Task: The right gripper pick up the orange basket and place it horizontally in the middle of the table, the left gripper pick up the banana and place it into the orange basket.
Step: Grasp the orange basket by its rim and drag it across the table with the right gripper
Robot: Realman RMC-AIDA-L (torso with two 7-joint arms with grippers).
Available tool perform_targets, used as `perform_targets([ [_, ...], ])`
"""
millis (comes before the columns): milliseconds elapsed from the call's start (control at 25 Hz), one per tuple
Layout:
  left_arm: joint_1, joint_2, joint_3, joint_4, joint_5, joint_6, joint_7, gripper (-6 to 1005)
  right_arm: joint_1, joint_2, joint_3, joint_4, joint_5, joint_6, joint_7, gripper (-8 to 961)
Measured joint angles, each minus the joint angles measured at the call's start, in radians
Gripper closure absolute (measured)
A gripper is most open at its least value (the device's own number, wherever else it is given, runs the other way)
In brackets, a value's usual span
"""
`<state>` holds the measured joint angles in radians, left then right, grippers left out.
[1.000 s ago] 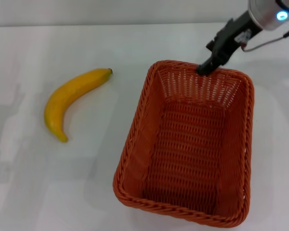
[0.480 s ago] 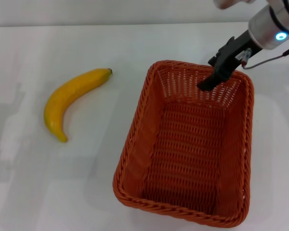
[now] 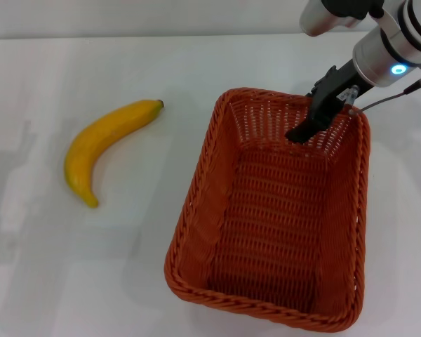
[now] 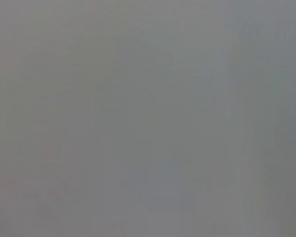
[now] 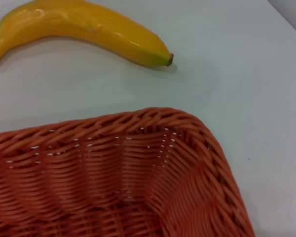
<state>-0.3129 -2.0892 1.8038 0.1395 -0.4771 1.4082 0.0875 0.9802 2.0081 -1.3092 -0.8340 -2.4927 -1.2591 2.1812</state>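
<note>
From the head view you've got the orange basket (image 3: 270, 217) sitting on the white tabletop (image 3: 112, 267) toward your right side, open side up, long axis running away from you with a slight tilt, nothing inside it. The banana (image 3: 102, 144) lies flat on the tabletop well apart from the basket on your left, dark tip pointing toward the basket's far corner, not touching it. Your right pincer (image 3: 305, 128) reaches in from the upper right on the silver arm with the blue light lit, and its black tip sits over the inside of the basket's far wall, just below the braided rim. Honestly can't tell from here whether the tips are spread or pressed together, or whether they actually touch the weave, since only one dark shape shows. The left wrist view gives you plain grey, nothing to make out, and the left pincer doesn't show up in any view. The right wrist view looks down over a corner of the orange basket (image 5: 138, 187), braided rim and sloping open-weave wall close up, with the banana (image 5: 84, 27) lying on the tabletop (image 5: 227, 79) beyond that rim, clear of the basket; that arm's own tips aren't visible in it.
</note>
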Motion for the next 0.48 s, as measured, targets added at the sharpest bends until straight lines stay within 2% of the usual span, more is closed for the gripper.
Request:
perform_targets([
  [480, 0.0, 0.0, 0.0, 0.0, 0.0, 0.0, 0.0, 105, -0.013, 0.002, -0.001, 0.007, 0.0, 0.028, 0.004, 186],
])
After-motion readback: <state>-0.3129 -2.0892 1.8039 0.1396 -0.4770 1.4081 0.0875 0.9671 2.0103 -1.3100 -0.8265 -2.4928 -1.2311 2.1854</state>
